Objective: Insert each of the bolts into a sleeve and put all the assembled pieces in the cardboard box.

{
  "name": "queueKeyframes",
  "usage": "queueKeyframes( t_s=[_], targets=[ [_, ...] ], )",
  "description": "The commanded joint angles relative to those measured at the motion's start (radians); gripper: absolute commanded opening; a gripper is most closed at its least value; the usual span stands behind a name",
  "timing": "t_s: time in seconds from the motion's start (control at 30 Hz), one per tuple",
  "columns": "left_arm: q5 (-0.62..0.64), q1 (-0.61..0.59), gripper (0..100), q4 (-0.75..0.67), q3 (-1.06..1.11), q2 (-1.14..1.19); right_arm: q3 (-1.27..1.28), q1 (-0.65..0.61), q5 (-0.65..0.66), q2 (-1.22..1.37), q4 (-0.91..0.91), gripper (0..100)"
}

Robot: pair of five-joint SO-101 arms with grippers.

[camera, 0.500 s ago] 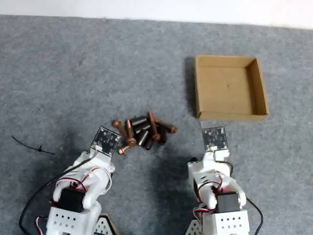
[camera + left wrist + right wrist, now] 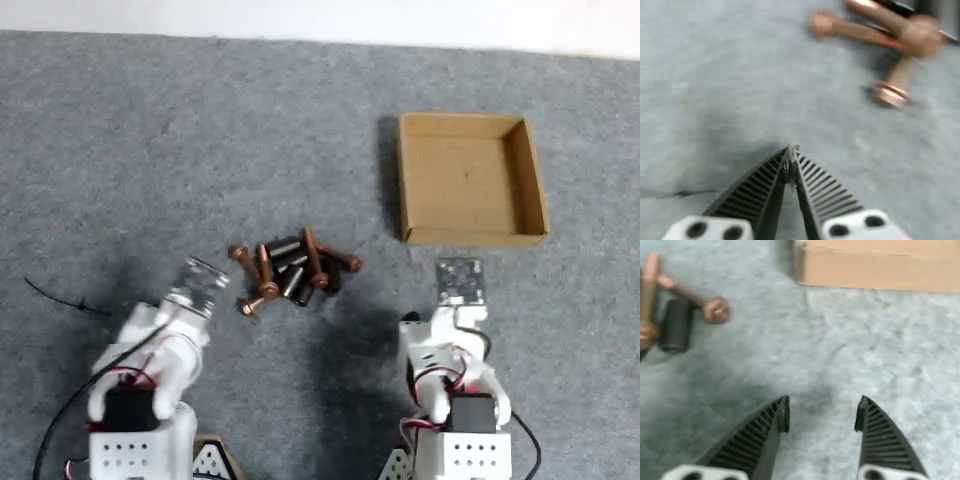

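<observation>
Black, ribbed and pinched tip to tip, the left gripper (image 2: 790,150) hovers with nothing in it over grey carpet (image 2: 150,150), just short of the heap. The right gripper (image 2: 822,415) gapes wide, also holding nothing, near the front wall of the box (image 2: 470,238). Ahead of the two arms and between them, copper bolts (image 2: 312,258) and dark sleeves (image 2: 298,282) lie jumbled together, with no bolt seen seated in a sleeve. The box sits well apart from the heap, beyond the right arm. A black tie (image 2: 65,298) lies beside the left arm.
</observation>
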Motion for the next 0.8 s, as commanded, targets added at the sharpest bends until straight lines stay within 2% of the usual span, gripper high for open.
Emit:
queueKeyframes(
  t_s=[0.0, 0.13, 0.2, 0.3, 0.4, 0.5, 0.63, 0.77],
  targets=[
    [0.094, -0.117, 1, -0.086, -0.159, -0.007, 0.094, 0.056, 0.011, -0.013, -0.028, 21.0],
    [0.112, -0.073, 1, -0.121, -0.326, 0.015, 0.085, 0.082, 0.011, -0.013, -0.027, 21.0],
    [0.110, -0.035, 1, -0.126, -0.417, 0.104, 0.085, 0.087, 0.011, -0.013, -0.027, 21.0],
    [0.114, 0.018, 1, -0.141, -0.536, 0.375, 0.085, 0.085, 0.011, -0.013, -0.027, 21.0],
    [0.123, 0.061, 1, -0.224, -0.628, 0.700, 0.087, 0.085, 0.011, -0.013, -0.027, 21.0],
    [0.227, 0.064, 1, -0.328, -0.702, 0.983, 0.088, 0.085, 0.011, -0.013, -0.030, 21.0],
    [0.436, 0.065, 1, -0.486, -0.710, 1.248, 0.088, 0.087, 0.011, -0.013, -0.031, 21.0],
    [0.448, 0.025, 1, -0.660, -0.622, 1.385, 0.087, 0.088, 0.011, -0.013, -0.025, 21.0]
  ],
)
